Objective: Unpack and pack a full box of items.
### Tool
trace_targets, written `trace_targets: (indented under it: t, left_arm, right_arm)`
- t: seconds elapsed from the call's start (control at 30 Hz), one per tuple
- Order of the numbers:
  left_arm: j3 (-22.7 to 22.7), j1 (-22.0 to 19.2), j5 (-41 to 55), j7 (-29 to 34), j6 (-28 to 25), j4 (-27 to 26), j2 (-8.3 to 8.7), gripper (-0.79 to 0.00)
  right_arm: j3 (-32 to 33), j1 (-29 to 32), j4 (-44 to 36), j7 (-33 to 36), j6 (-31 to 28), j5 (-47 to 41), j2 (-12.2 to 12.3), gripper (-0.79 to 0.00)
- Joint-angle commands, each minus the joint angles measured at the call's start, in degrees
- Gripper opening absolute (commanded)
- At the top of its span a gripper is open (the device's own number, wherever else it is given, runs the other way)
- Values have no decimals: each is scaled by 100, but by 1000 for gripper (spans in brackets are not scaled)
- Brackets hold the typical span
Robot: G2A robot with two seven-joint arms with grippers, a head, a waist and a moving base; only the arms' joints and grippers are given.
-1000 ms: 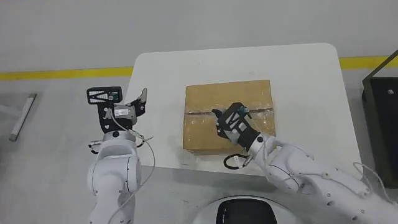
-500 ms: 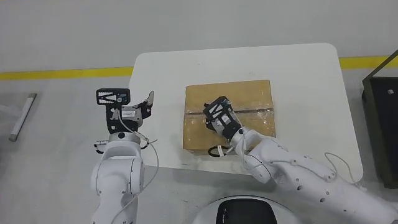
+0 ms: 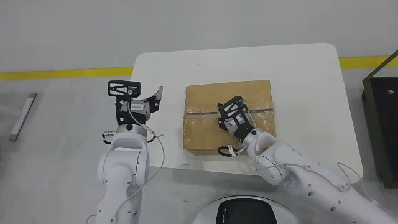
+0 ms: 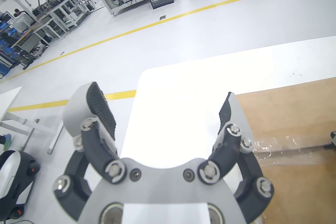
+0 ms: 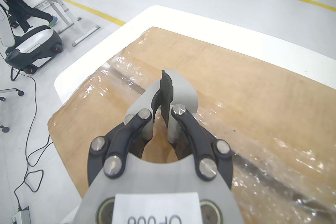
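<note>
A closed brown cardboard box (image 3: 229,99) lies in the middle of the white table (image 3: 311,68). Clear tape (image 3: 199,113) runs along its top seam. My right gripper (image 3: 225,111) hovers low over that seam, near the box's left half, shut with nothing between its fingers. In the right wrist view its closed tips (image 5: 165,79) point across the taped seam (image 5: 123,70) of the box (image 5: 249,83). My left gripper (image 3: 154,97) hangs open at the table's left edge, a little left of the box. Its wrist view shows the spread fingers (image 4: 161,97) above bare table, the box (image 4: 288,114) beside them.
A dark cabinet (image 3: 380,124) stands past the table's right edge. Yellow floor lines (image 3: 62,73) run behind and left of the table. A black cable loop (image 3: 224,152) hangs off my right wrist at the box's near edge. Bare table lies around the box.
My left arm has moved right, up to the table's left edge, staying open. My right gripper slid left along the seam, then back right, staying shut.
</note>
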State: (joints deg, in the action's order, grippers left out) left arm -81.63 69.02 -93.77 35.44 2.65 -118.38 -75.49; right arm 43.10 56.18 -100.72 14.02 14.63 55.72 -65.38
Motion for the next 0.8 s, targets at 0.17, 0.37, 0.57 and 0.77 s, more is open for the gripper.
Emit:
trace_targets:
  t: [0.17,0.37,0.57,0.77]
  left_arm:
    - [96,-123,-6,-24,-3,103,-21,0]
    - [125,-179,8,-59,14,191,-36,0]
    - [147,-212,20,-60,10,240,-48,0]
    - [170,-246,36,-87,-6,273,-60,0]
  right_arm:
    - [385,332,-232,129,-98,212,43,-785]
    - [710,725,-485,234,-136,480,100,-785]
    - [1186,1150,-702,280,-183,476,162,-785]
    - [1667,1543,-967,355,-169,350,206,-785]
